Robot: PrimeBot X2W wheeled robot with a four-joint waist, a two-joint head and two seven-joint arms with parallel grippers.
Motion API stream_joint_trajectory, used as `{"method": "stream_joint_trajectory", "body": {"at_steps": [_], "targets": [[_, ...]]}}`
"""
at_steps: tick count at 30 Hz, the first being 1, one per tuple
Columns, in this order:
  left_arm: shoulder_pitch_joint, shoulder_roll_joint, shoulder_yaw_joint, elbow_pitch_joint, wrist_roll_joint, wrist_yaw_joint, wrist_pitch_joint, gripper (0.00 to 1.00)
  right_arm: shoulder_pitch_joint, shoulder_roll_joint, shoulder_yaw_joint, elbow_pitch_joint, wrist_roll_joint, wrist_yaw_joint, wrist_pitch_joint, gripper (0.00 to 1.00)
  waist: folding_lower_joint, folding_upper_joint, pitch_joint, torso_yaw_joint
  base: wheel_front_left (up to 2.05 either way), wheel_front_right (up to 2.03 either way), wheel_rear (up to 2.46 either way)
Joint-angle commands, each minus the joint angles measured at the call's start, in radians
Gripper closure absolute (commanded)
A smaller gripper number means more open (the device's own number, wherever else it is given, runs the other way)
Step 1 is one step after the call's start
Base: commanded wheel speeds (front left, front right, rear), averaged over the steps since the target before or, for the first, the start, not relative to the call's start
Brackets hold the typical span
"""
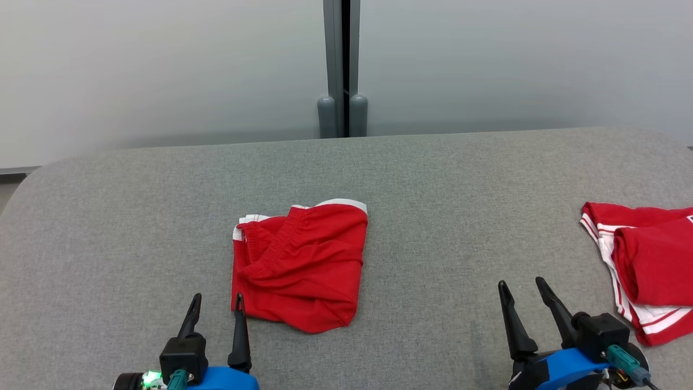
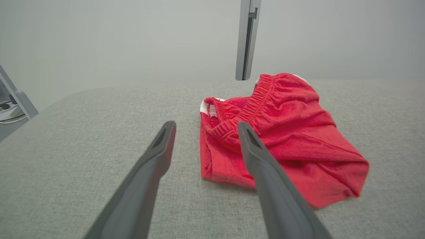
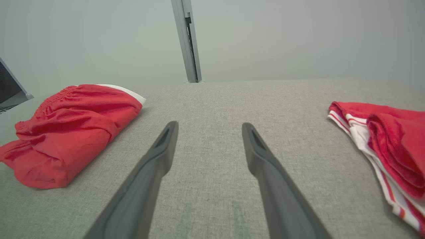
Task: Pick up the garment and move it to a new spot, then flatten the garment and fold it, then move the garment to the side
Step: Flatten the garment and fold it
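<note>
We see the red shorts [image 1: 300, 265] folded into a rumpled square mid-table [image 1: 433, 179], elastic waistband and white trim toward the far edge | our left gripper [image 1: 218, 298] stands spread, empty, one finger just beside the shorts' near left corner | our right gripper [image 1: 521, 281] stands spread, empty | a red-and-white garment [image 1: 649, 260] lies at the right edge

A wide grey fabric-covered table [image 1: 433, 173] spreads across the foreground, far corners rounded. Behind it stands a pale, matte wall [image 1: 162, 65], split into two panels by a grey vertical post [image 1: 342, 54] with a dark gap down its middle and two rounded grey caps [image 1: 342, 116] at its foot (right at the table's far edge). Light is soft and even, shadows faint. Off to the left, the left wrist view catches a slanted grey bracket [image 2: 20, 99] and loose cables [image 2: 10, 119].
</note>
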Motion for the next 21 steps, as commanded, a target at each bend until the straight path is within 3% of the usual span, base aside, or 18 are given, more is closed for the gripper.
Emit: {"method": "stream_joint_trajectory", "body": {"at_steps": [1, 7, 11, 21], "targets": [[0.002, 0.001, 0.006, -0.006, 0.008, -0.002, -0.004, 0.0, 0.012, -0.002, 0.001, 0.0, 0.006, 0.0, 0.0, 0.0, 0.0002, 0.0001, 0.002, 0.0, 0.0, 0.0, 0.0], [-0.034, -0.002, -0.013, -0.009, 0.016, -0.023, -0.004, 0.0, -0.033, -0.001, 0.028, 0.012, -0.002, 0.0, 0.0, 0.0, 0.0002, 0.0001, 0.037, 0.04, 0.0, 0.0, 0.0], [-0.055, -0.004, -0.037, -0.011, 0.004, -0.032, -0.004, 0.0, -0.108, -0.001, 0.07, 0.048, -0.032, 0.0, 0.0, 0.0, 0.0002, 0.0001, 0.072, 0.102, 0.0, 0.0, 0.0], [-0.082, -0.004, -0.104, -0.003, -0.066, -0.024, -0.004, 0.0, -0.395, -0.004, 0.234, 0.291, -0.166, 0.0, 0.022, 0.0, 0.0002, 0.0001, 0.136, 0.264, 0.0, 0.0, 0.0]]}}
